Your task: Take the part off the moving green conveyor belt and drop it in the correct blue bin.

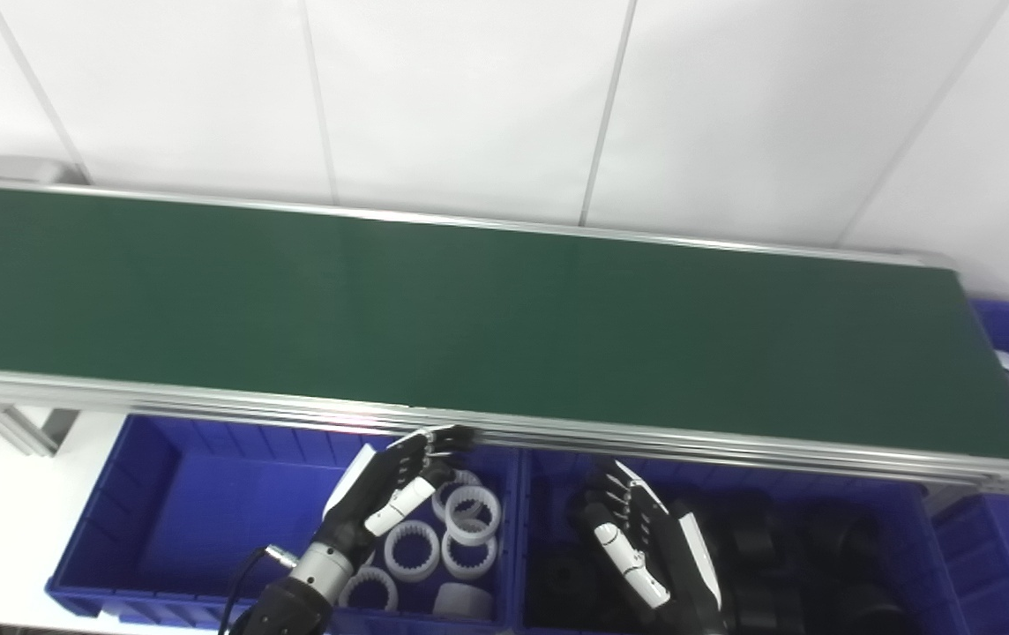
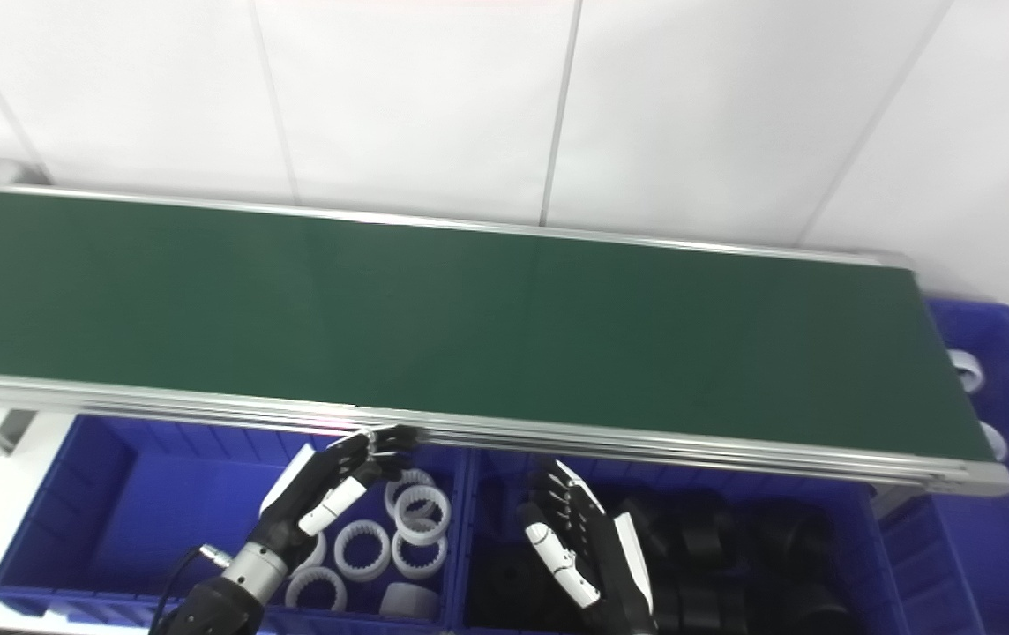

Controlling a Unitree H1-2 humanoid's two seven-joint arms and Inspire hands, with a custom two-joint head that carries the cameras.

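Currently no part shows on the green conveyor belt (image 1: 469,317). Left hand (image 1: 390,494) and right hand (image 1: 637,538), both empty with fingers spread, wait over the white-ring bin (image 1: 160,511) and black-part bin (image 1: 901,547), presumably ready to sort by colour.

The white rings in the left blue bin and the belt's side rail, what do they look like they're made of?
White rings: probably matte moulded plastic, given the uniform opaque white and toothed inner edges. Side rail: likely brushed aluminium extrusion, silver with long grooves and soft highlights. Blue bin: looks like glossy plastic.
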